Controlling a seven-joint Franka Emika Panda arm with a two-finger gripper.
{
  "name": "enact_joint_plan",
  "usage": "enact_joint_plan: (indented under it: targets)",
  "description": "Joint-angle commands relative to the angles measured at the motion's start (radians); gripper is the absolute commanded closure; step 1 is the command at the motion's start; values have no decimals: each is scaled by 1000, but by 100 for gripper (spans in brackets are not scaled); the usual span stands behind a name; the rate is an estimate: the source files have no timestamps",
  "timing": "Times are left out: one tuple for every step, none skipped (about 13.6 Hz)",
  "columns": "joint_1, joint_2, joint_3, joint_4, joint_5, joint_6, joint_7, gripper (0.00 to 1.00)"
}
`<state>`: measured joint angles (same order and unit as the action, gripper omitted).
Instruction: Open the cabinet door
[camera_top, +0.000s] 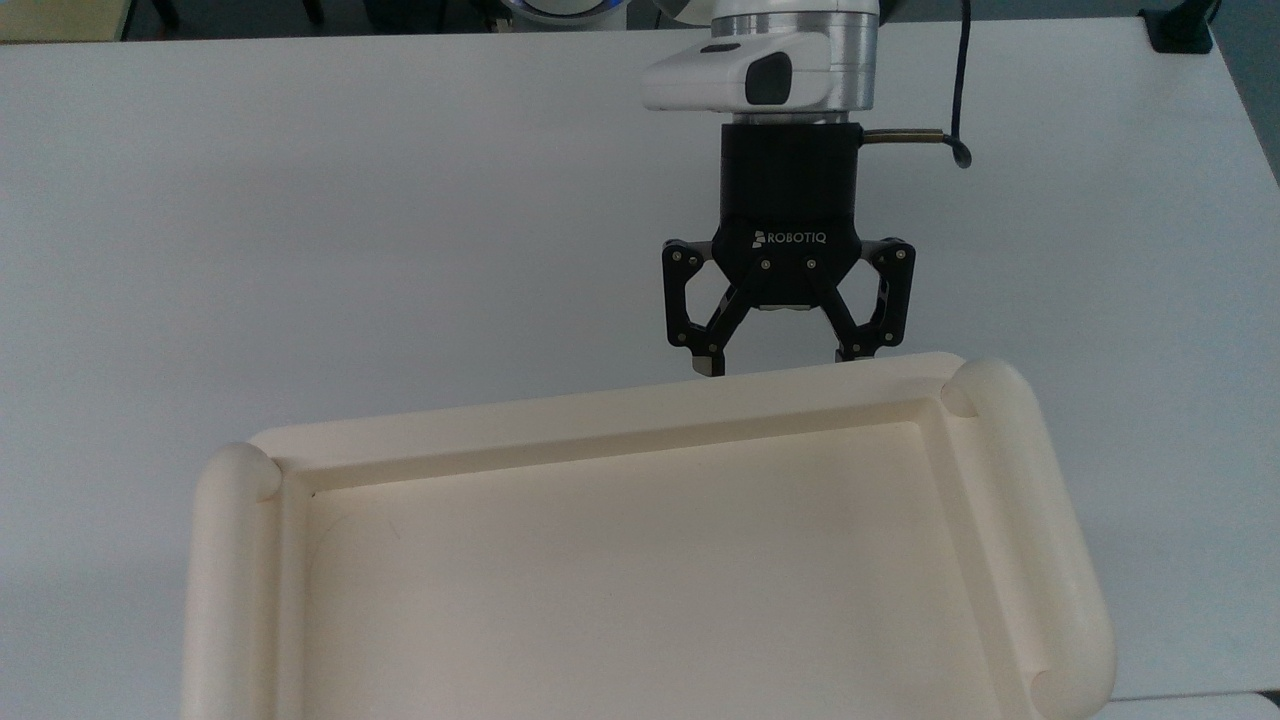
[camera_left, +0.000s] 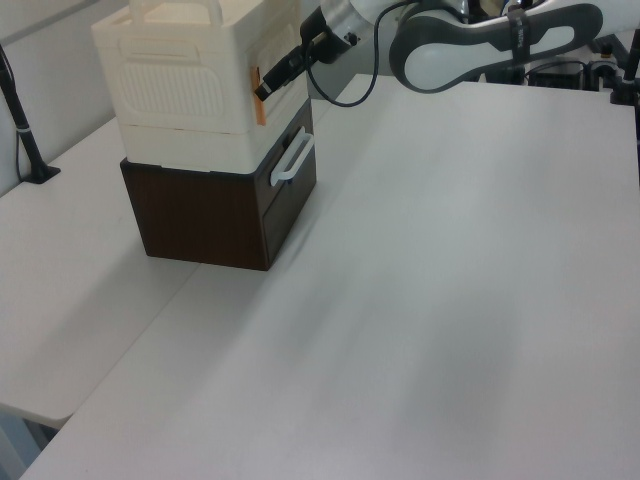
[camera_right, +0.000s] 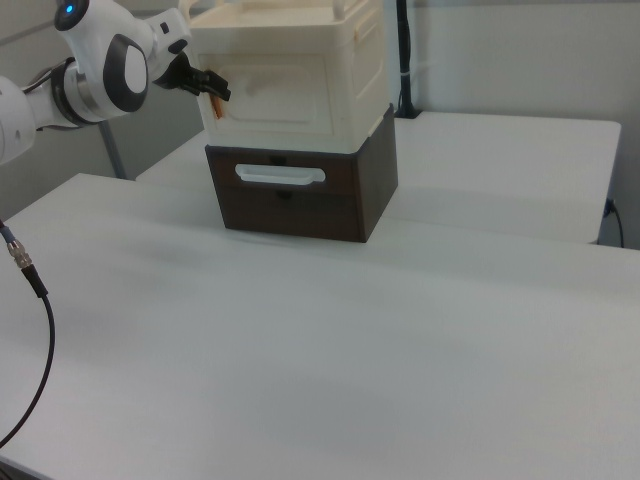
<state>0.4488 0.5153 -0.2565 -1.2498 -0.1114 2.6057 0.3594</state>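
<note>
Cream plastic forms the cabinet (camera_top: 640, 560), whose top we see in the top view as a recessed rectangular tray with thick, rounded, roll-like edges on two sides. In the left view the cabinet (camera_left: 200, 90) shows a ribbed side panel and sits on a dark brown wood-grain drawer unit (camera_left: 215, 215) with a white bar handle (camera_left: 290, 160), all on a matte white table (camera_left: 450, 280).

We find the cabinet door (camera_right: 285, 95) on the cabinet's front face in the right view, a smooth cream panel with a moulded recess; its small copper-coloured handle (camera_right: 216, 107) stands near the right view's left edge of the door. In the left view the same handle (camera_left: 258, 95) is a narrow orange strip.

We see the black gripper (camera_top: 785, 368) in the top view with its jaws spread wide, their tips hidden behind the cabinet's far rim. White lettering on its body reads "ROBOTIQ". Above it come a silver ring and a glossy white arm shell. In the left view the gripper (camera_left: 266, 88) is right at the copper handle, but we cannot tell whether it touches.
</note>
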Motion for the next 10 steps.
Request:
enact_joint_plan:
  targets:
    - [22, 31, -24, 49, -24, 16, 26, 31]
    - [22, 38, -24, 47, -24, 39, 26, 35]
    - [21, 43, -26, 47, -28, 75, 24, 41]
    - [21, 52, -26, 47, -34, 89, 24, 43]
    - [22, 54, -26, 47, -37, 90, 24, 45]
    - [22, 55, -26, 47, -40, 91, 24, 47]
    - [22, 55, -26, 47, -40, 91, 24, 49]
    - [22, 57, -26, 47, -40, 91, 24, 52]
    - [22, 57, -26, 46, -40, 91, 24, 57]
    - [22, 57, -26, 43, -40, 91, 26, 66]
